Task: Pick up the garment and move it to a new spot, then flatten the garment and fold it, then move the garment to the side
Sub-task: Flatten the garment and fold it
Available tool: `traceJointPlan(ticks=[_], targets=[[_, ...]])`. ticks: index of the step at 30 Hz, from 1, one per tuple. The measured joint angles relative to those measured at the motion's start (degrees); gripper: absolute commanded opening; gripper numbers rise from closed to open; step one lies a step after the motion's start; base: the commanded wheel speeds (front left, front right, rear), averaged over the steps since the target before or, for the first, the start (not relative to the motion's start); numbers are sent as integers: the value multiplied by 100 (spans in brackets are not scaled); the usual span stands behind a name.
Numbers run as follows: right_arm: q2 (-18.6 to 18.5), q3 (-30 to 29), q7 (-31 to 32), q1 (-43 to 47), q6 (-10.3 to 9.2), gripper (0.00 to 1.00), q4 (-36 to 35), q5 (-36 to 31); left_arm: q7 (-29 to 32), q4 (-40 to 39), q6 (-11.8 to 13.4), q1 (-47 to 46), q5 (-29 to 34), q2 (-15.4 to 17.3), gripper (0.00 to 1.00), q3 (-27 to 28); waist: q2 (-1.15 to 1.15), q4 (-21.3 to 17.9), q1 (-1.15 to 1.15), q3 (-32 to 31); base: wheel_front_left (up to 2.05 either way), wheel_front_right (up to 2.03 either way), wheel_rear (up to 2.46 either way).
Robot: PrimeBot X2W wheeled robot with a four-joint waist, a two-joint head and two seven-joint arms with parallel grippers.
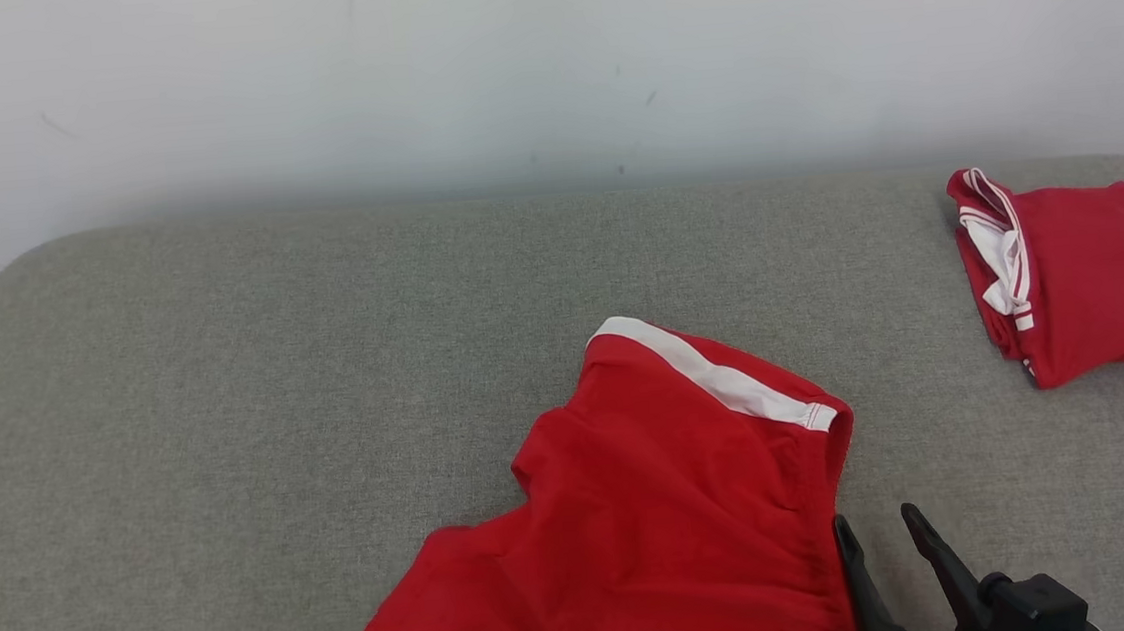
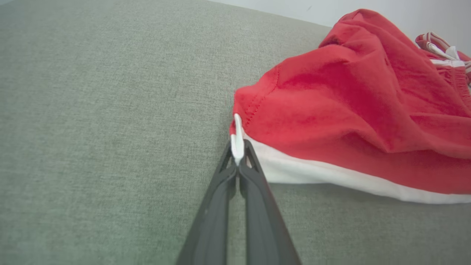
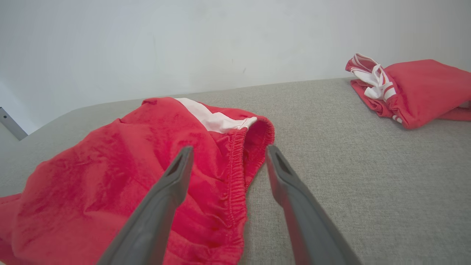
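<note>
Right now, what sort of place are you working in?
Probably a plain test room set up for folding clothes: a grey padded table against a bare white wall, red shorts lying on it, and a folded red pair set aside.

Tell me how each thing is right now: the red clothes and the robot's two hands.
Red shorts: rumpled, not flat, lying on the grey pad.
Other red garment: folded, lying far off on the right.
Left hand: shut, pinching the shorts' white hem corner.
Right hand: open, by the shorts' stretchy waistband, holding nothing.
</note>
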Motion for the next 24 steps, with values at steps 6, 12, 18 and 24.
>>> traceJointPlan(ticks=[6,12,18,24], targets=[[-18,5,-1,20,0,100,188,2,0,-65,-1,38,54,-119,100,74,0,17,0,7,0,0,0],[-105,88,-1,-9,0,100,555,74,0,-591,-3,14,152,-175,100,382,0,43,0,-9,0,0,0],[-203,212,133,-208,0,100,948,170,0,-934,29,-2,372,-202,100,636,0,42,0,-35,0,0,0],[-303,382,431,-388,0,100,1212,326,0,-1078,160,-19,546,-214,100,732,0,53,0,-32,0,0,0]])
